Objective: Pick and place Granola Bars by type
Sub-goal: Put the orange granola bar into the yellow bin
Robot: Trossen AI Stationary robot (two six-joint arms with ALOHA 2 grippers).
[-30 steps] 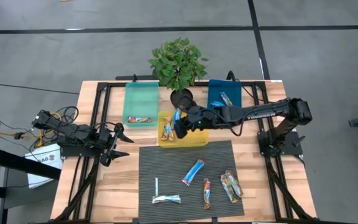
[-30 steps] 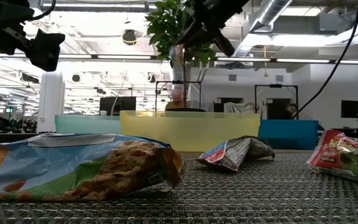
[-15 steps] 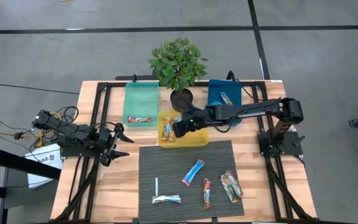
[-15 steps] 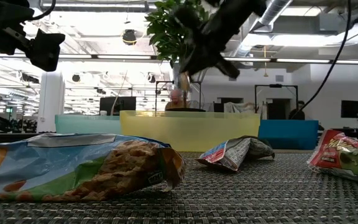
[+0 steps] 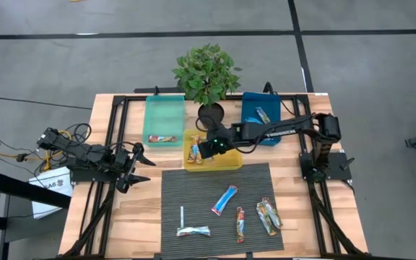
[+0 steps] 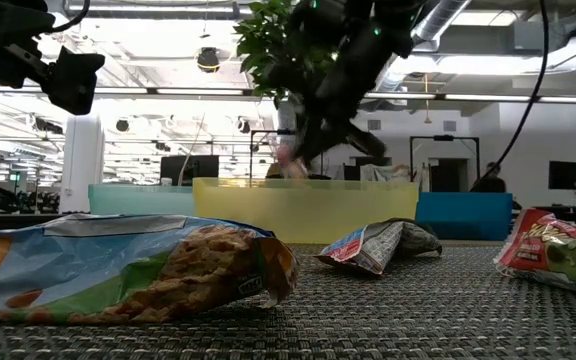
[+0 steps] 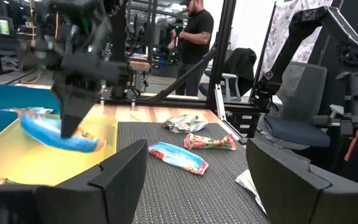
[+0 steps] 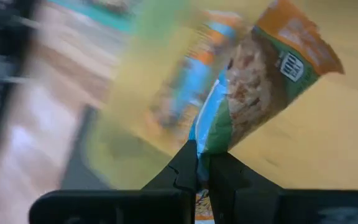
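We see the right tool (image 5: 206,149) over the shallow yellow plastic tray (image 5: 228,163), which sits in the middle of the bench (image 5: 132,217) just behind the dark ribbed mat (image 5: 193,198). Its fingers are pressed together on one end of a multicoloured blue, green and orange granola bar (image 8: 253,81), and the bar hangs low above the tray floor. Two more bars (image 5: 193,150) lie at the left end of this tray. Toward the back edge of the bench, the teal tray (image 5: 163,115) holds one red-orange bar (image 5: 162,138), and the blue tray (image 5: 255,108) holds one blue bar (image 5: 263,115) and one multicoloured bar. Between them stands a green potted plant (image 5: 206,72). On the mat we count a blue bar (image 5: 224,200), a red-orange bar (image 5: 240,224), two multicoloured bars (image 5: 269,215), another bar (image 5: 193,231) near the front edge and a thin white stick (image 5: 181,216). The left tool (image 5: 137,167) waits at the left edge of the bench with its fingers wide and nothing in them.
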